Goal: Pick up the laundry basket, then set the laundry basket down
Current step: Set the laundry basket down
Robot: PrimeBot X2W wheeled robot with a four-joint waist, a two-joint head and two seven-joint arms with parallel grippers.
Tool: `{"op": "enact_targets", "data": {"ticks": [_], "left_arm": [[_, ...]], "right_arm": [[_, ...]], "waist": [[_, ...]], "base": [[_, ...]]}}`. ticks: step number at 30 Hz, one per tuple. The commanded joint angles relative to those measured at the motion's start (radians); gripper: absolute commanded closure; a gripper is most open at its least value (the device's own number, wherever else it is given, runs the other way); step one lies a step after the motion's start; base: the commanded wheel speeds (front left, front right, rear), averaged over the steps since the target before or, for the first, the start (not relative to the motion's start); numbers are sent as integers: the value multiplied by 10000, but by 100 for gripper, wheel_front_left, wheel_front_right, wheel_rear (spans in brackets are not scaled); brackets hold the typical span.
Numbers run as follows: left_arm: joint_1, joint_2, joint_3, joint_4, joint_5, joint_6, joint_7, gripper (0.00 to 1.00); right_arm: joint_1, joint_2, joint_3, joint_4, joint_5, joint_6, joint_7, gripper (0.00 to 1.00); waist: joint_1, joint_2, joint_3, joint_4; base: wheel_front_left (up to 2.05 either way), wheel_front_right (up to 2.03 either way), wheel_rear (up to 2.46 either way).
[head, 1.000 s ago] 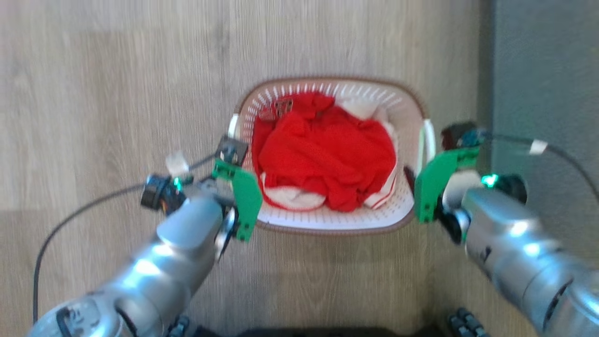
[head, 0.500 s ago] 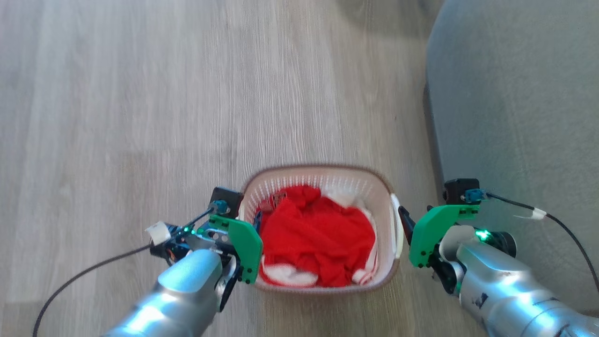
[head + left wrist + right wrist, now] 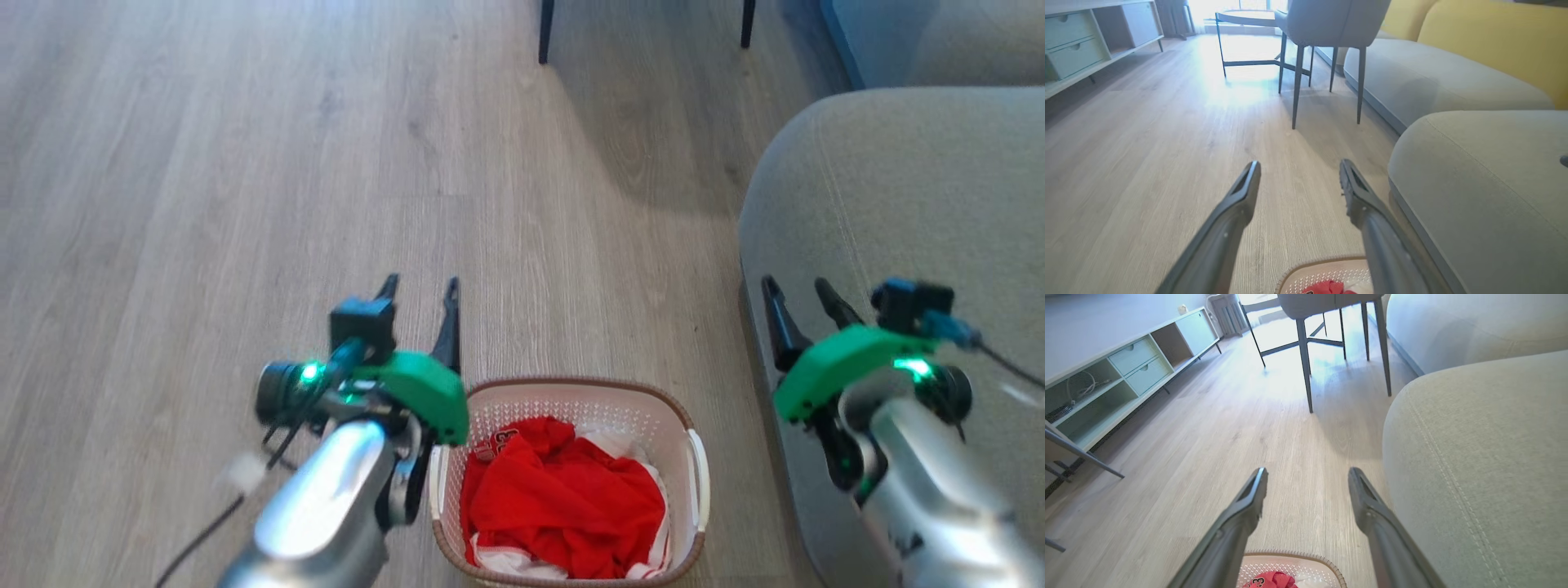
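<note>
Since the laundry basket (image 3: 571,402) rests on the floor (image 3: 204,204) nearest us, between our arms, we hold nothing: left claw (image 3: 421,283) and right claw (image 3: 793,283) gape empty beyond it. Lifted already or not, we cannot tell.

Grey sofa (image 3: 898,204) rt, chair legs (image 3: 545,33) far end, wood floor (image 3: 204,204).

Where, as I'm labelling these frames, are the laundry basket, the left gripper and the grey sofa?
laundry basket (image 3: 588,402): head view, on its far perforated wall.
left gripper (image 3: 420,282): head view, midway between its fingertips.
grey sofa (image 3: 898,188): head view, on its cushion top.
</note>
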Motion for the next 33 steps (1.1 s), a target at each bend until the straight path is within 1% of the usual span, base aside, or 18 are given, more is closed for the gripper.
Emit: {"op": "enact_targets", "data": {"ticks": [1, 4, 8, 11, 14, 16, 19, 24, 28, 30, 33], "left_arm": [[-266, 151, 544, -463, 241, 38, -122, 0], [569, 13, 1701, -1747, 1413, -11, -122, 0], [1489, -171, 2888, -3124, 2512, -128, -123, 0], [2073, -259, 3427, -3884, 3045, -241, -123, 0], [2580, -294, 3680, -4390, 3545, -295, -123, 0], [2841, -304, 3729, -4653, 3858, -305, -123, 0], [3193, -309, 3516, -4593, 4223, -329, -123, 0], [3576, -311, 3351, -4185, 3941, -394, -123, 0], [3610, -312, 3265, -3875, 4138, -516, -124, 0], [3573, -312, 3293, -3761, 4364, -468, -124, 0], [3499, -312, 3332, -3693, 4221, -447, -124, 0]], "right_arm": [[34, 109, -118, -463, -273, 71, -132, 0], [911, 498, -1453, -1988, -1687, 71, -132, 0], [1854, 1038, -2593, -3862, -2996, 71, -132, 0], [2500, 1284, -2977, -5007, -3628, 71, -133, 0], [3108, 1451, -2976, -5754, -3945, 71, -133, 0], [3430, 1508, -2926, -6024, -4166, 71, -133, 0], [3824, 1567, -2903, -6252, -4487, 71, -133, 0], [4357, 1646, -3093, -6372, -4724, 71, -133, 0], [4571, 1678, -3239, -6434, -4818, 71, -133, 0], [4621, 1687, -3275, -6455, -4831, 71, -133, 0], [4652, 1694, -3286, -6453, -4861, 71, -133, 0]], "waist": [[1, 0, -79, 58], [1, 0, -177, 97], [1, 0, -228, 122], [1, 0, -278, 150], [1, 0, -358, 131], [1, 0, -396, 119], [1, 0, -441, 118], [1, 0, -486, 122], [1, 0, -486, 134], [1, 0, -482, 142], [1, 0, -489, 139]], "base": [[0, 0, 0], [0, 0, 0], [0, 0, 0], [0, 0, 0], [0, 0, 0], [0, 0, 0], [0, 0, 0], [0, 0, 0], [0, 0, 0], [0, 0, 0], [0, 0, 0]]}}
